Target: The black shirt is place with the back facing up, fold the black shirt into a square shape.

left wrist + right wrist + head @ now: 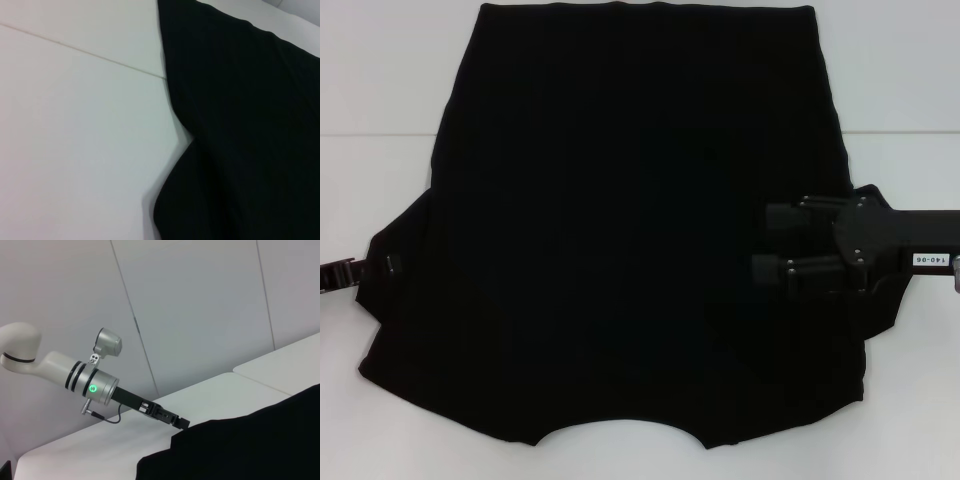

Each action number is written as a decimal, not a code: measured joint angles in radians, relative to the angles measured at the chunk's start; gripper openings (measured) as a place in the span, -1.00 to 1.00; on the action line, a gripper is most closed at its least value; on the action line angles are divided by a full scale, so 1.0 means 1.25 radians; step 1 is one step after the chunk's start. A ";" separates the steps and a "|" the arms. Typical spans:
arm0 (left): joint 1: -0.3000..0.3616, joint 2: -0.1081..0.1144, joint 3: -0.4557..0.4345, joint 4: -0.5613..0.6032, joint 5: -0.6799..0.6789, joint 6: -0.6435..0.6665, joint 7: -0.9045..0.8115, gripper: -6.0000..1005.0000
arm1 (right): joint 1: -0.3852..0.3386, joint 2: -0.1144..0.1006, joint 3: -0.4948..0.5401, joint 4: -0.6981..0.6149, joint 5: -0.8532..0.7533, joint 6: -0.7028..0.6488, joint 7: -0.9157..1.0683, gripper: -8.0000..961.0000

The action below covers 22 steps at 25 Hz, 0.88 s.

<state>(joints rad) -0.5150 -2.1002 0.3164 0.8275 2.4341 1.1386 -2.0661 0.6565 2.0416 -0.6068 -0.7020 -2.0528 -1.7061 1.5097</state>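
Clearly an early fold step, judging by the layout. Left first: left gripper (345, 270) low at the shirt's left sleeve edge, tip touching or just under the cloth; cannot tell how far apart the fingers stand, nor whether any fabric is caught. Centre: black shirt (620, 230) spread flat on the white table (390, 70), hem far from the robot, neck cut-out at the near edge, both sleeves partly tucked. Right: right gripper (790, 245) hovering over the right sleeve area, two fingers parted with a clear gap and pointing inward, holding nothing. Likely a side fold in hand, sleeves to come over toward the middle. Next move probably calls for a firm pinch on each sleeve edge, then a level carry inward without dragging the body cloth.
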 joint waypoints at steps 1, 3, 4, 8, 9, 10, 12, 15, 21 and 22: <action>0.000 0.000 0.000 -0.001 0.001 0.000 0.000 0.53 | 0.000 0.000 0.000 0.000 0.000 0.000 0.000 0.90; 0.000 0.000 0.001 -0.002 0.002 0.000 0.000 0.52 | 0.000 -0.001 0.001 0.000 0.000 0.001 0.000 0.90; 0.000 0.000 0.001 -0.002 0.002 -0.001 0.000 0.52 | 0.000 -0.001 0.001 -0.001 0.000 0.001 0.000 0.90; 0.000 -0.003 0.001 -0.007 0.003 -0.004 0.000 0.51 | 0.001 -0.001 0.001 -0.002 0.000 0.002 0.000 0.90; 0.000 -0.003 0.001 -0.009 0.003 -0.004 0.000 0.51 | 0.001 -0.001 0.001 -0.002 0.000 0.002 0.000 0.90; 0.001 -0.003 0.001 -0.010 0.004 -0.004 0.000 0.50 | 0.001 -0.001 0.001 -0.003 0.000 0.002 0.000 0.90; 0.001 -0.003 0.001 -0.012 0.010 -0.004 0.000 0.50 | 0.002 -0.001 0.001 -0.003 0.002 0.002 0.000 0.90; 0.001 -0.004 0.001 -0.012 0.014 -0.005 0.000 0.49 | 0.002 -0.001 0.001 -0.004 0.008 0.002 0.000 0.90; -0.001 -0.003 -0.001 -0.011 0.020 -0.008 0.000 0.48 | 0.002 -0.001 0.002 -0.007 0.012 -0.007 0.005 0.90; -0.001 -0.002 -0.001 -0.011 0.020 -0.009 0.000 0.47 | 0.002 -0.001 0.002 -0.007 0.014 -0.007 0.005 0.90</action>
<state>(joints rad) -0.5165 -2.1033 0.3148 0.8139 2.4596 1.1270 -2.0663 0.6596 2.0406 -0.6044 -0.7109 -2.0358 -1.7152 1.5161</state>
